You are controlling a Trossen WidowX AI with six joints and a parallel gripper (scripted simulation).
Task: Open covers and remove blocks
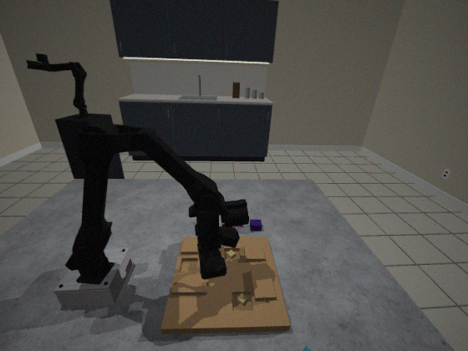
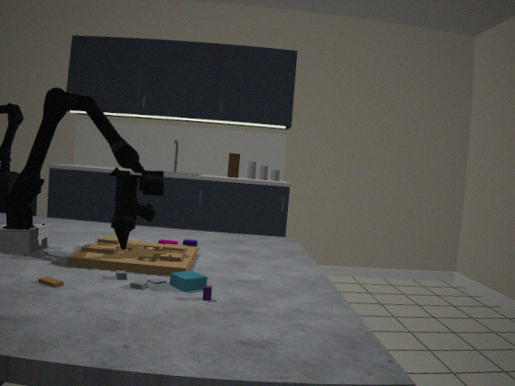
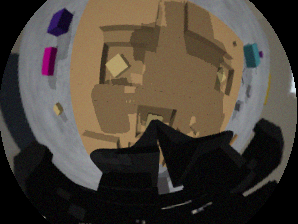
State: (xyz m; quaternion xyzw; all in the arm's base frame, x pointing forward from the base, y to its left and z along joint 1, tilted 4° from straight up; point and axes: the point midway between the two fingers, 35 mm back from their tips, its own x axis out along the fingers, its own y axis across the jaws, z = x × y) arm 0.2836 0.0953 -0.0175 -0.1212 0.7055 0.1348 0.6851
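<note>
The puzzle board (image 1: 226, 323) (image 2: 124, 266) (image 3: 82, 70) lay flat on the tabletop (image 1: 292, 209) (image 2: 230, 331) (image 3: 37, 30), nearer the right-hand edge than the arm's base (image 1: 83, 298) (image 2: 16, 241) in the top view. The fingers (image 1: 211, 272) (image 2: 123, 247) were together, pointed down over the board, and gripped nothing.

Two wells were exposed, each with its pale block inside: the far block (image 1: 231, 253) (image 3: 117, 65) and the near block (image 1: 242, 299) (image 3: 222, 76). A third pale piece (image 3: 154, 119) showed in a recess by the fingertips. One small tan block (image 3: 58, 108) rested off the board, towards the tabletop's far edge, probably already extracted. Covers appeared partly dealt with; whether all were fully open could not be determined. Removal of the remaining blocks was judged outstanding.

The tabletop was grey and mottled. A purple box (image 1: 256, 225) (image 2: 189, 243) (image 3: 60, 22) and a magenta piece (image 1: 238, 226) (image 2: 168, 242) (image 3: 49, 61) lay on the far-edge side; a teal box (image 1: 307, 348) (image 2: 188, 280) (image 3: 251, 55) and an orange bar (image 2: 51, 281) lay on the near-edge side. Behind stood dark cabinets (image 1: 200, 129) (image 2: 120, 198) above a tiled floor (image 1: 334, 160) (image 2: 368, 317). Lighting was dim.
</note>
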